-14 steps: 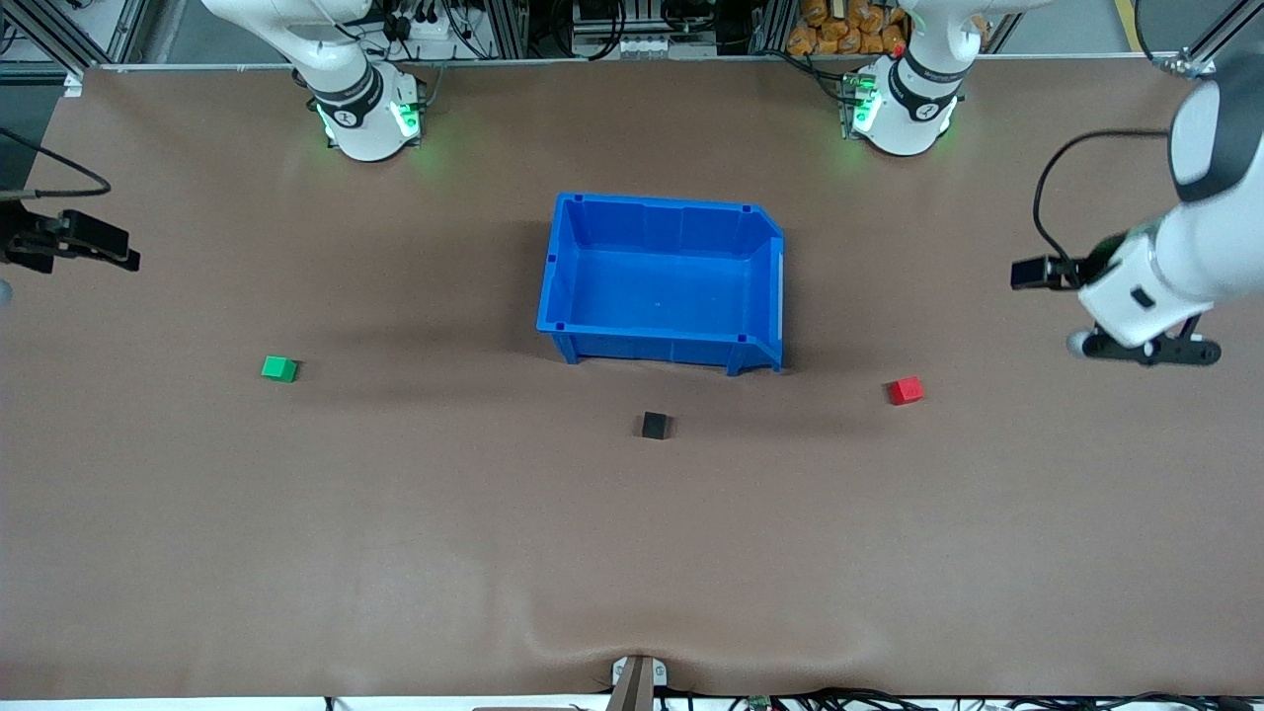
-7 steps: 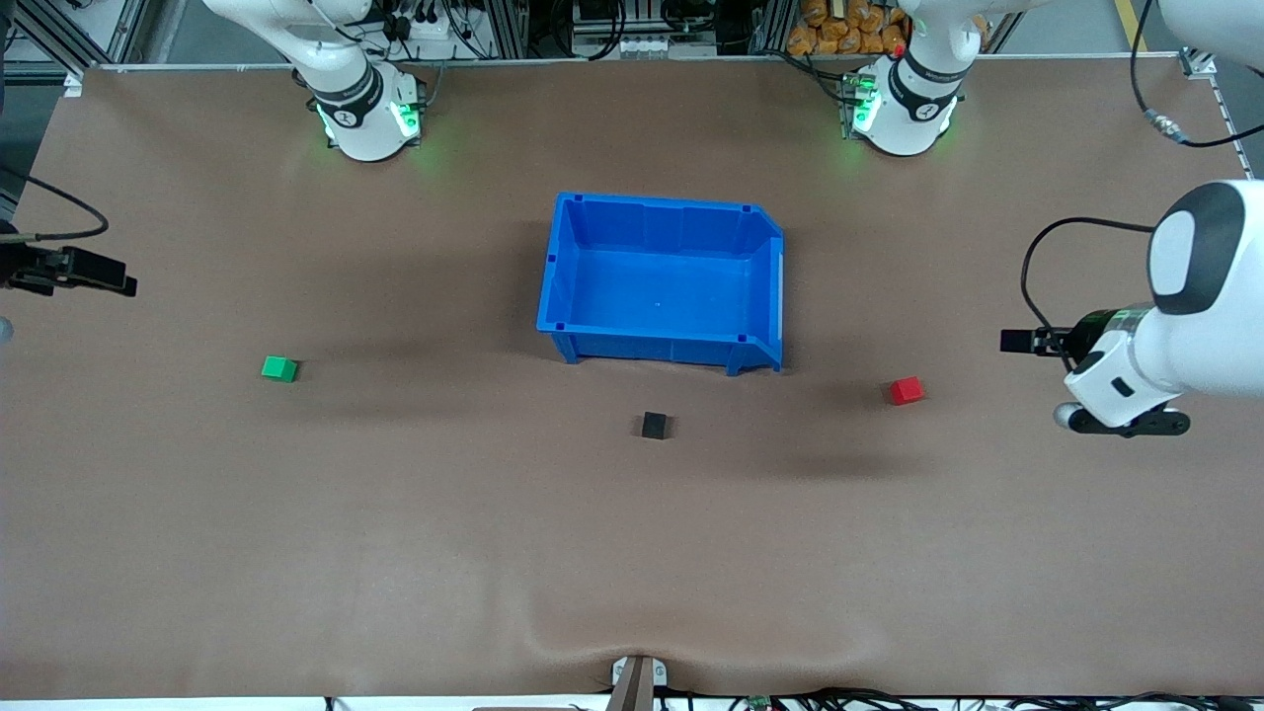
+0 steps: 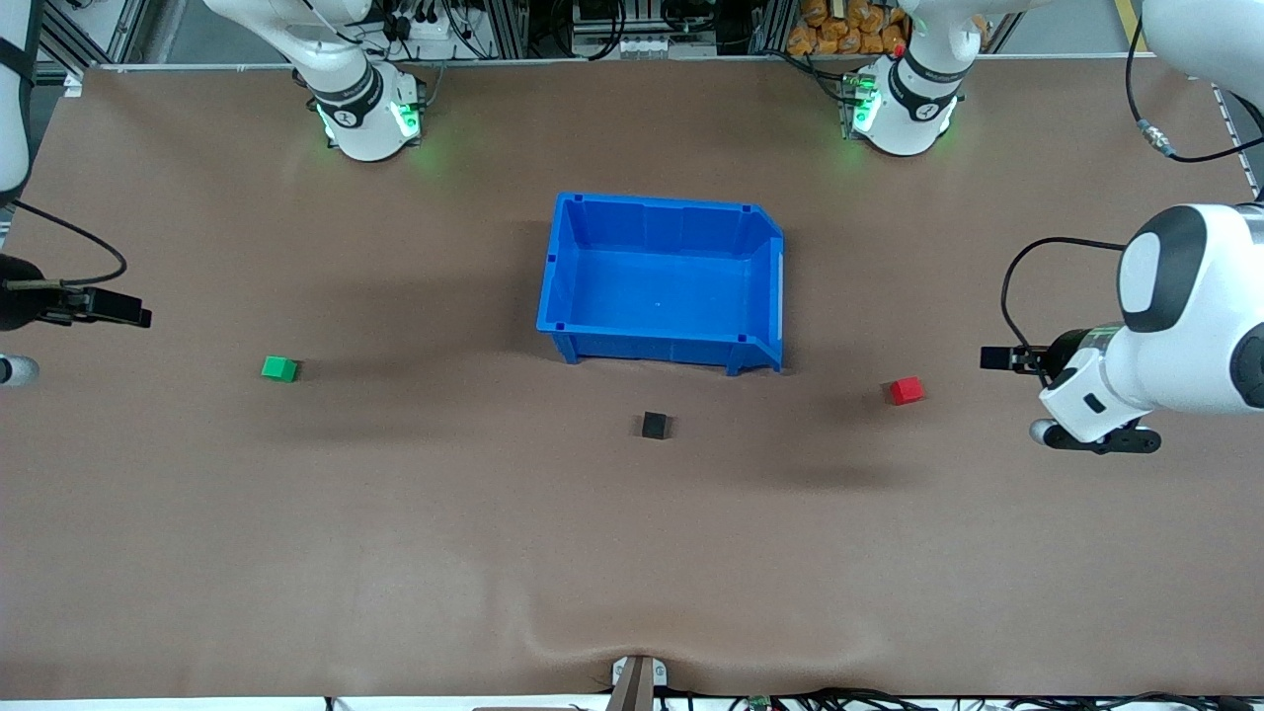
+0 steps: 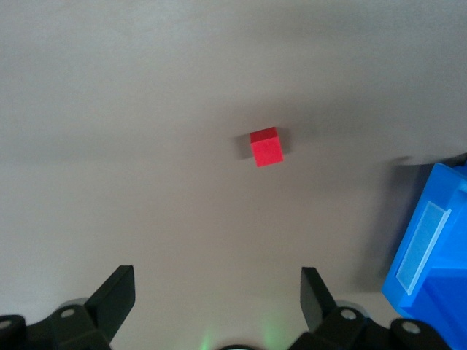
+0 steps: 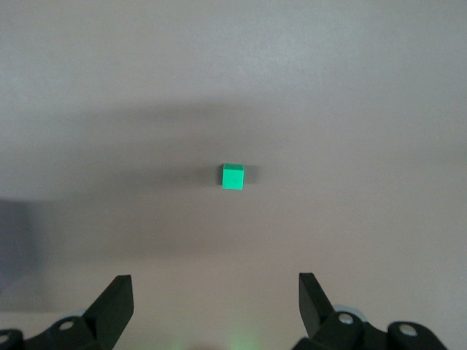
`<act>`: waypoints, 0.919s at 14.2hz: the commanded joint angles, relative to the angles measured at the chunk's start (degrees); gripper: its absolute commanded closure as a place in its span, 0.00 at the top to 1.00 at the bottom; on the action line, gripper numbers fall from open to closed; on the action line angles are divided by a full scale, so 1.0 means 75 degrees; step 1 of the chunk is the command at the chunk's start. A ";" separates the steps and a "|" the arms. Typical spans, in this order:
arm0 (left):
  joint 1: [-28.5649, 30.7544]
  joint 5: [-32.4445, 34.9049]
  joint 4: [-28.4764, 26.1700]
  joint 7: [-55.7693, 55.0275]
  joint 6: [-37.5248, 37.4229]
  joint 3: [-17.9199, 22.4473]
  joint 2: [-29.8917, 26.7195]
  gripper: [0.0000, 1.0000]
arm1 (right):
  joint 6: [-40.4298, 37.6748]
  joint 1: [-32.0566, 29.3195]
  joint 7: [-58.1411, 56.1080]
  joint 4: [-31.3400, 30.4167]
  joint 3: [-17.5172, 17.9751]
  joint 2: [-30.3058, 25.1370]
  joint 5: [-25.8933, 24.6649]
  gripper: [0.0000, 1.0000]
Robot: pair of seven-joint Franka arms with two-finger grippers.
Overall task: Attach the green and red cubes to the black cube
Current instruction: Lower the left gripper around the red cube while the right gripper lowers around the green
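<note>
The green cube (image 3: pixel 279 368) lies on the table toward the right arm's end; it also shows in the right wrist view (image 5: pixel 233 176). The red cube (image 3: pixel 906 390) lies toward the left arm's end and shows in the left wrist view (image 4: pixel 265 146). The black cube (image 3: pixel 654 425) sits between them, just nearer the front camera than the blue bin. My left gripper (image 4: pixel 217 281) is open and empty, over bare table beside the red cube, and shows in the front view (image 3: pixel 1099 439). My right gripper (image 5: pixel 215 288) is open and empty, over bare table beside the green cube.
An empty blue bin (image 3: pixel 660 341) stands at mid-table; its corner shows in the left wrist view (image 4: pixel 430 277). The brown table cover (image 3: pixel 632 553) is bare apart from the cubes and the bin. Both arm bases stand along the table's edge farthest from the front camera.
The left arm has swung in and come lower toward the red cube. The right arm's wrist has shifted toward the green cube. The three cubes have not moved.
</note>
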 commanded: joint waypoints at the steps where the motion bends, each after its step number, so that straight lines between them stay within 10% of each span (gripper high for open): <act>1: -0.0225 0.0035 -0.0902 -0.0389 0.0751 -0.0054 -0.0316 1.00 | 0.0043 -0.0198 -0.0057 0.0034 0.0089 0.0302 0.0038 1.00; 13: -0.0061 0.0024 -0.3753 -0.1954 0.5159 -0.0148 -0.0683 1.00 | 0.0160 -0.0303 0.0037 -0.0036 0.0089 0.1321 0.0038 1.00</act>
